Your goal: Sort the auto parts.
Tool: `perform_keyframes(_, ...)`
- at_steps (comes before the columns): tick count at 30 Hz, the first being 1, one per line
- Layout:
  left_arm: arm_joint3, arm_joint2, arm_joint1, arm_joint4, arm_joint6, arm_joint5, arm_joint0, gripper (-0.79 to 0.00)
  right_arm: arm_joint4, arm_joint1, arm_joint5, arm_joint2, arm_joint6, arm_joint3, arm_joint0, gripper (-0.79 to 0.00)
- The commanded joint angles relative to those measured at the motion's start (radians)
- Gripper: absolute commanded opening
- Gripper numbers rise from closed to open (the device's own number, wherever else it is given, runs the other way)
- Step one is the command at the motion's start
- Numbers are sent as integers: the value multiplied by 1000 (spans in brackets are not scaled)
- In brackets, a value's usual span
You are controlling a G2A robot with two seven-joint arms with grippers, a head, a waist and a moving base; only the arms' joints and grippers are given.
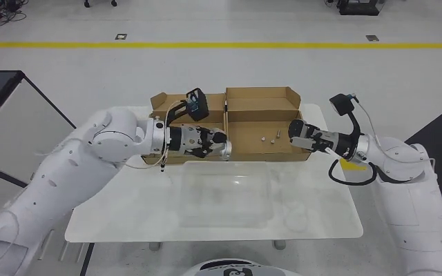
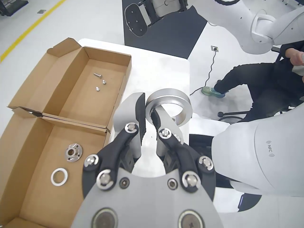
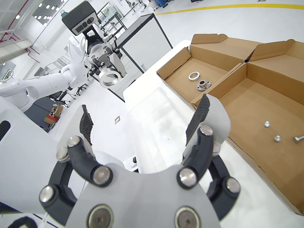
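My left gripper is shut on the wall of a thick metal ring, one finger inside it and one outside. It holds the ring above the table beside the left cardboard box. The right wrist view shows the same held ring in the air. In that box lie a flanged hub and a flat washer. The right cardboard box holds three small bolts. My right gripper is open with nothing between its fingers, at that box's right end.
Both boxes stand side by side at the back of the white table, flaps up. A clear plastic tray sits in the table's middle, in front of the boxes.
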Motion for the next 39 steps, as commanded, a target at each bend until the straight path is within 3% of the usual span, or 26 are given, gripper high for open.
perform_keyframes(1, 11, -19, 1, 9, 28, 18, 11, -785, 0, 0, 0, 0, 0, 0, 0, 0)
perform_keyframes(11, 56, -154, 31, -96, 51, -27, 93, -785, 0, 0, 0, 0, 0, 0, 0, 0)
perform_keyframes(19, 76, -244, 30, -422, 183, -114, 158, -785, 0, 0, 0, 0, 0, 0, 0, 0)
perform_keyframes(25, 83, -250, 10, -645, 214, -189, 139, -785, 0, 0, 0, 0, 0, 0, 0, 0)
perform_keyframes(28, 92, -234, -1, -733, 179, -205, 121, -785, 0, 0, 0, 0, 0, 0, 0, 0)
perform_keyframes(39, 95, -233, -2, -734, 171, -204, 118, -785, 0, 0, 0, 0, 0, 0, 0, 0)
